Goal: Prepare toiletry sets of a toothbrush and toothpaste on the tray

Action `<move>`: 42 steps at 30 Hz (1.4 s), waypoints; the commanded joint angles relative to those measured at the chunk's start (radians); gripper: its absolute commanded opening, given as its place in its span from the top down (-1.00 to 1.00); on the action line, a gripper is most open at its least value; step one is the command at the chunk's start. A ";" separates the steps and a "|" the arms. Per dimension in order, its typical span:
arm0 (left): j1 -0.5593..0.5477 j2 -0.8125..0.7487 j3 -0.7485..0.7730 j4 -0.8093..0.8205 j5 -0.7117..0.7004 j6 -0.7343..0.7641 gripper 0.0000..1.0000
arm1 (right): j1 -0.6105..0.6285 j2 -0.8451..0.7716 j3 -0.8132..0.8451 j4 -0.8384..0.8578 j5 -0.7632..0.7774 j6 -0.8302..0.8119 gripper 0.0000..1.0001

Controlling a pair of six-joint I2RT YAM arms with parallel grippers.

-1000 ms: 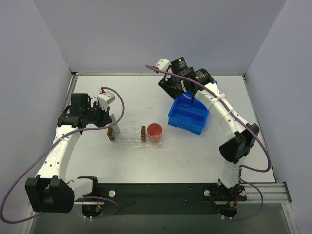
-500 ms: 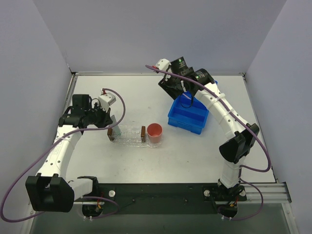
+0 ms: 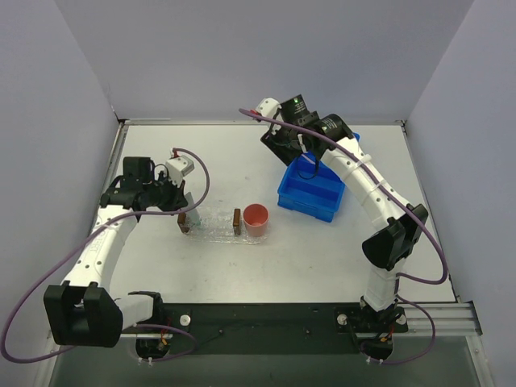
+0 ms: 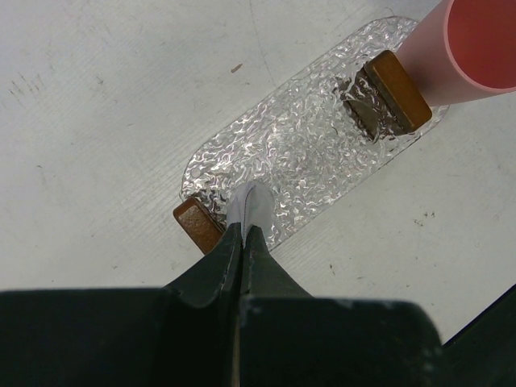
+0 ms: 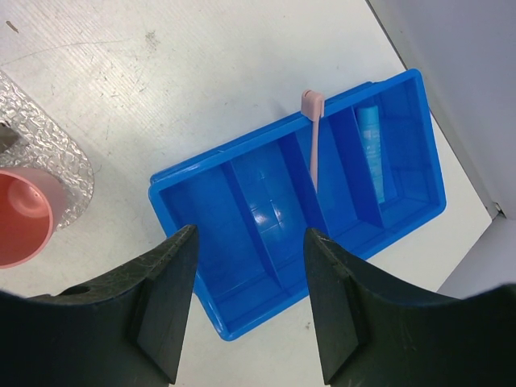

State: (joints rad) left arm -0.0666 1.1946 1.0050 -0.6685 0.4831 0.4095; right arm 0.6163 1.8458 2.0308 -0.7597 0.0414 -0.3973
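Note:
My left gripper (image 4: 244, 232) is shut on a whitish-grey toothpaste tube (image 4: 249, 205), whose free end hangs over the left end of the clear bumpy tray (image 4: 310, 141). In the top view this gripper (image 3: 185, 206) is at the tray's (image 3: 211, 226) left end. My right gripper (image 5: 250, 235) stands open above the blue bin (image 5: 242, 214) with nothing between its fingers. A pink toothbrush (image 5: 313, 141) leans in the bin's middle compartment, head up over the far rim. A light blue toothpaste tube (image 5: 372, 153) lies in the compartment to its right.
Two brown blocks (image 4: 197, 226) (image 4: 393, 90) sit at the tray's two ends. A pink cup (image 4: 476, 40) stands at the tray's right end, also seen from above (image 3: 256, 218). The blue bin (image 3: 310, 193) sits right of the cup. Grey walls close in the table.
My left arm has shifted slightly, still holding the toothpaste tube at the tray's left end. The right arm has not moved.

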 commanded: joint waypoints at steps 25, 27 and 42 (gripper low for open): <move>-0.035 0.036 -0.019 0.058 0.022 0.060 0.78 | 0.010 -0.010 -0.007 -0.006 0.037 -0.014 0.01; -0.035 0.036 -0.016 0.050 0.020 0.064 0.74 | 0.010 -0.010 -0.009 -0.004 0.037 -0.014 0.01; -0.044 0.010 0.004 0.017 -0.031 0.081 0.10 | 0.010 -0.005 -0.012 -0.006 0.023 -0.008 0.01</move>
State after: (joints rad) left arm -0.1062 1.2213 0.9749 -0.6422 0.4652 0.4736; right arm 0.6178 1.8458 2.0281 -0.7597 0.0559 -0.4122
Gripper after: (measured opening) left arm 0.413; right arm 0.499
